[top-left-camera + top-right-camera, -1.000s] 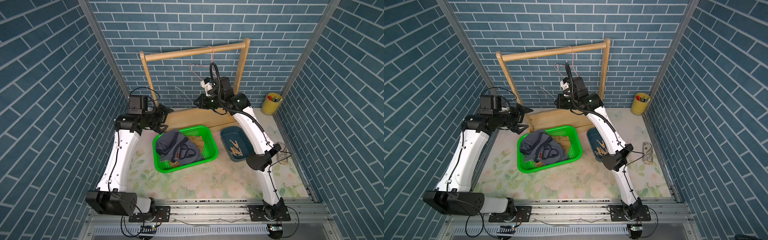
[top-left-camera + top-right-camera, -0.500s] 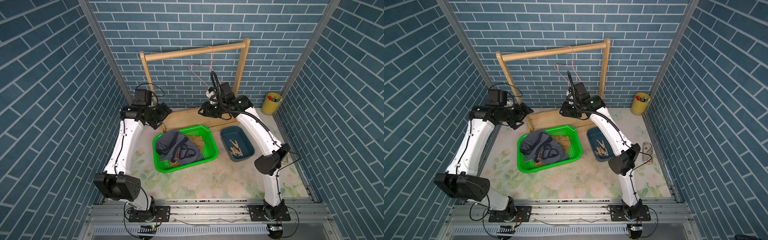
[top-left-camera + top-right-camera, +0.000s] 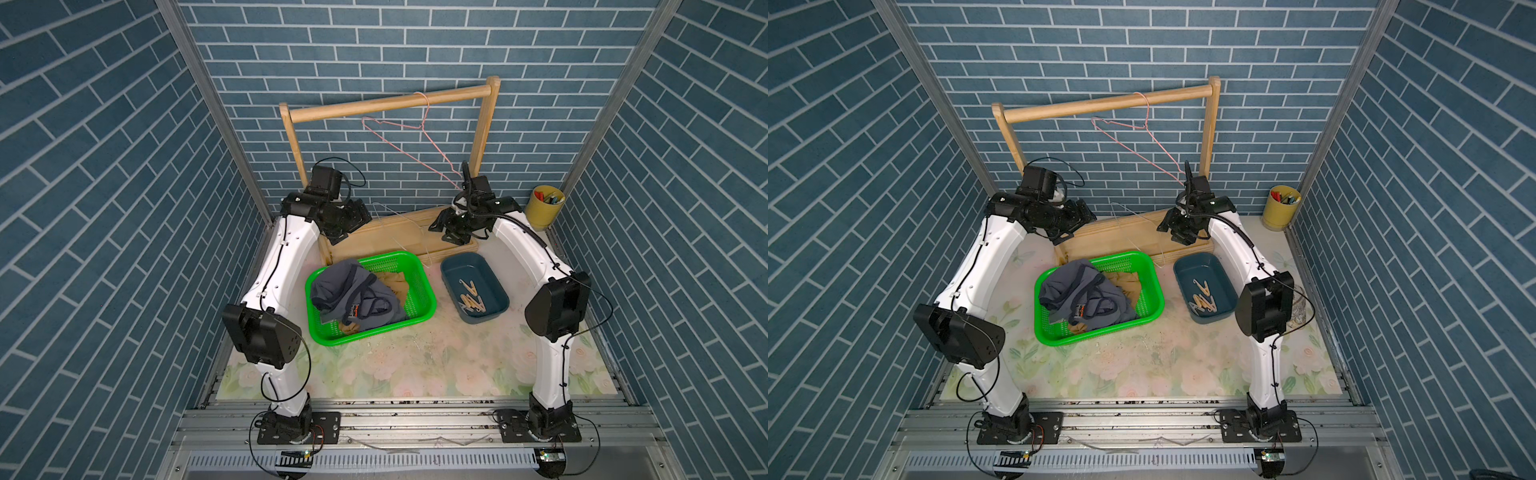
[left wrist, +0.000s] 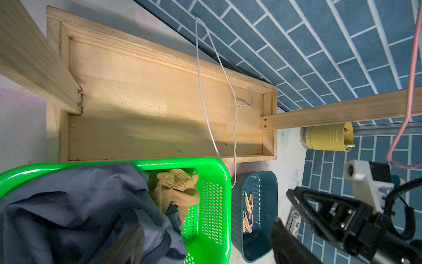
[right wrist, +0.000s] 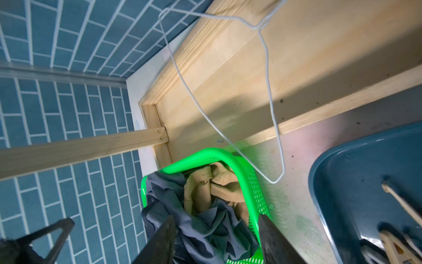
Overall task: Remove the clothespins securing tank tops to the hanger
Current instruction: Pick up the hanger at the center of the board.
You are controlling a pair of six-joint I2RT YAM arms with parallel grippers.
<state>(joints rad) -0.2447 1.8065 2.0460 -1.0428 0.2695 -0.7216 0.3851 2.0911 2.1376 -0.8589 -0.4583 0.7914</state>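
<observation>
Across the floral worktop, a wooden rack stands against the back wall, its base tray just behind a green basket and a blue tub; both arms reach toward that tray, one from each side; the left gripper hangs over the tray's left end, jaws apart with nothing between them; the right gripper hangs over the tray's right end, jaws also apart and empty in its wrist view; the tank tops lie crumpled together in the basket, the grey-blue top covering most of the tan top; a yellow cup holding pens stands in the rear right corner; a pink wire hanger hangs tilted from the rack's rail, its low end close to the right wrist; a white wire hanger lies across the tray, one corner resting on the worktop between basket and tub; the clothespins lie loose in the tub.
</observation>
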